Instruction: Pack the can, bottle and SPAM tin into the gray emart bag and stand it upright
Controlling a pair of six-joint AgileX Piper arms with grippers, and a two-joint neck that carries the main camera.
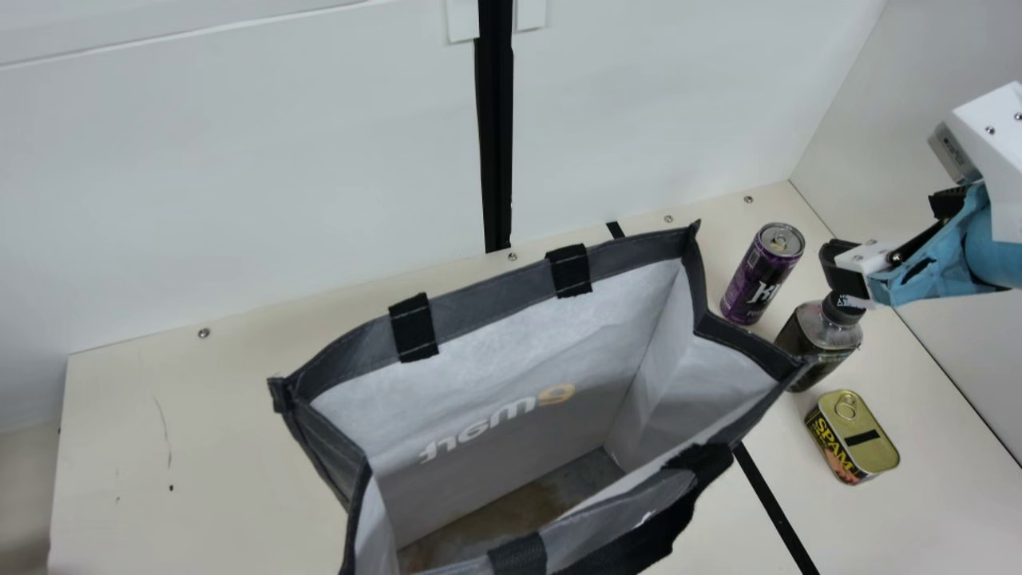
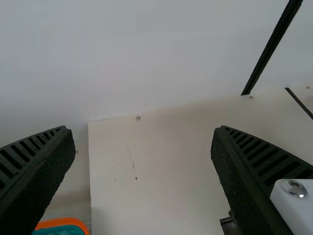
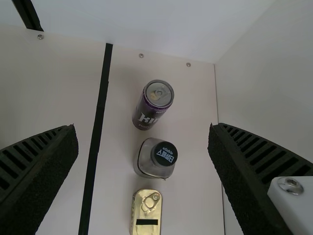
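The gray emart bag (image 1: pixel 493 315) stands open. At its right are the can (image 1: pixel 758 279), bottle (image 1: pixel 816 345) and SPAM tin (image 1: pixel 866 435), far to near. Left gripper (image 2: pixel 142 129) and right gripper (image 1: pixel 848 270) have wide fingers.

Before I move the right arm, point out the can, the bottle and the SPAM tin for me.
Can (image 1: pixel 760 275): main view, on its purple side.
Bottle (image 3: pixel 162 155): right wrist view, on its dark cap.
SPAM tin (image 1: pixel 856 429): main view, on its gold lid.
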